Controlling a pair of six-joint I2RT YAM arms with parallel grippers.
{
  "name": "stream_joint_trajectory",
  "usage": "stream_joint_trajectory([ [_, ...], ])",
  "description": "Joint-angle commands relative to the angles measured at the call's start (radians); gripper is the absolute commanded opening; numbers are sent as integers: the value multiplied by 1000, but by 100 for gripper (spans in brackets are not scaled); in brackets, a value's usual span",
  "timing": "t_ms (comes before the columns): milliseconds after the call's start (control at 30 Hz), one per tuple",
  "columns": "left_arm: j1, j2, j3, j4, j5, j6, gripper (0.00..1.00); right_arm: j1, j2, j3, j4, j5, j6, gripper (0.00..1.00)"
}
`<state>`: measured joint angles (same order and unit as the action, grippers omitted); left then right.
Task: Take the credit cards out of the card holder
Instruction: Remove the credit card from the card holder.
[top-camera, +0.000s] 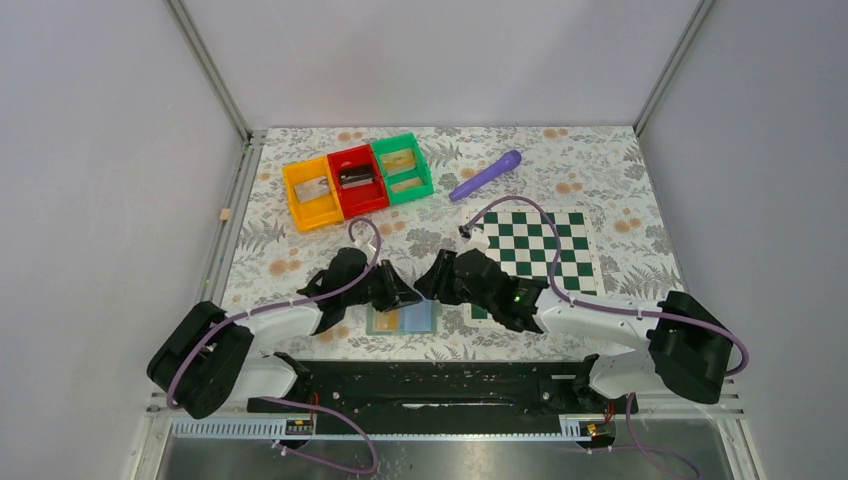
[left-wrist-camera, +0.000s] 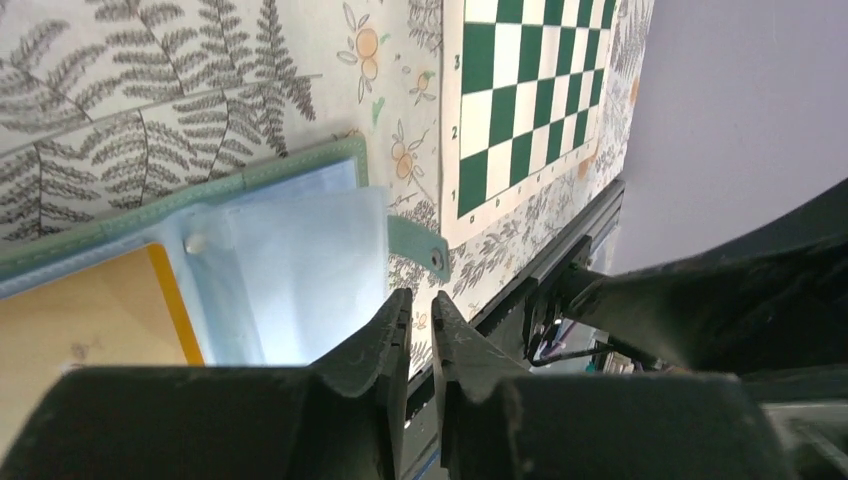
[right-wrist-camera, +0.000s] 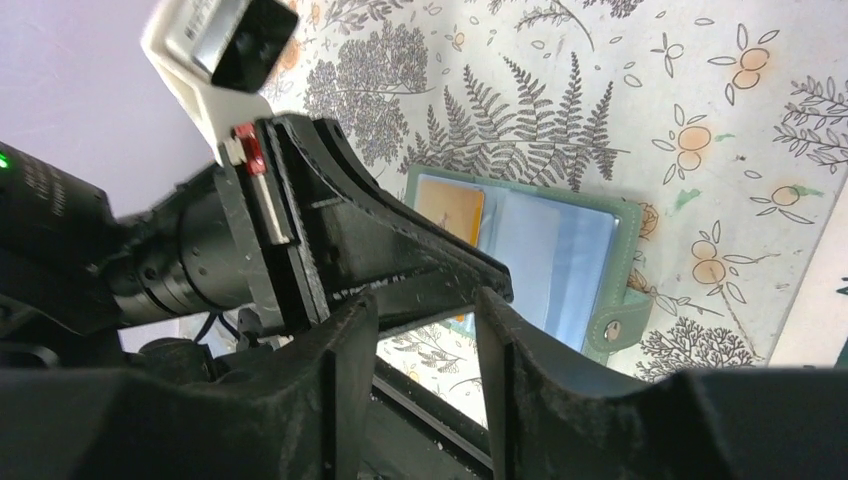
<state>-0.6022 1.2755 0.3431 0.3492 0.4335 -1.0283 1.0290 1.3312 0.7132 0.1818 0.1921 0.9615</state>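
The card holder (top-camera: 404, 320) lies spread open near the front edge, with light-blue inner panels and a teal-green border. A yellowish-gold credit card (top-camera: 385, 320) sits in its left panel. The card also shows in the left wrist view (left-wrist-camera: 90, 315) and the right wrist view (right-wrist-camera: 450, 210). My left gripper (left-wrist-camera: 420, 300) is low at the holder's (left-wrist-camera: 290, 270) right edge, its jaws almost together with nothing between them. My right gripper (right-wrist-camera: 425, 298) is open and empty, hovering just behind the holder (right-wrist-camera: 545, 255), close to the left gripper (top-camera: 408, 296). Both grippers partly hide the holder from above.
A green-and-white chessboard (top-camera: 540, 245) lies right of the holder. Orange (top-camera: 312, 192), red (top-camera: 356, 180) and green (top-camera: 402, 168) bins stand at the back left. A purple tool (top-camera: 486, 175) lies beside them. The holder's snap tab (left-wrist-camera: 420, 245) points toward the chessboard.
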Motion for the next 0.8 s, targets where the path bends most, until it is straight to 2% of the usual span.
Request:
stream_joint_trajectory([
  [0,16,-73,94,-172,-83,79,14,24,6,17,11,3,-28,45],
  [100,69,-137,116,-321,-154,104,14,30,52,43,31,-46,-20,43],
  [267,196,-256,84,-444,-169,130,15,37,176,104,72,-136,-5,42],
  [367,221,-296,60,-478,-171,134,15,37,246,143,77,-165,1,42],
  [500,234,-286,21,-483,-165,137,14,36,331,177,88,-188,10,42],
  [633,240,-235,26,-522,-190,166,6,32,398,200,102,-228,16,42],
  [767,241,-221,30,-541,-231,188,5,14,447,193,128,-241,25,42],
])
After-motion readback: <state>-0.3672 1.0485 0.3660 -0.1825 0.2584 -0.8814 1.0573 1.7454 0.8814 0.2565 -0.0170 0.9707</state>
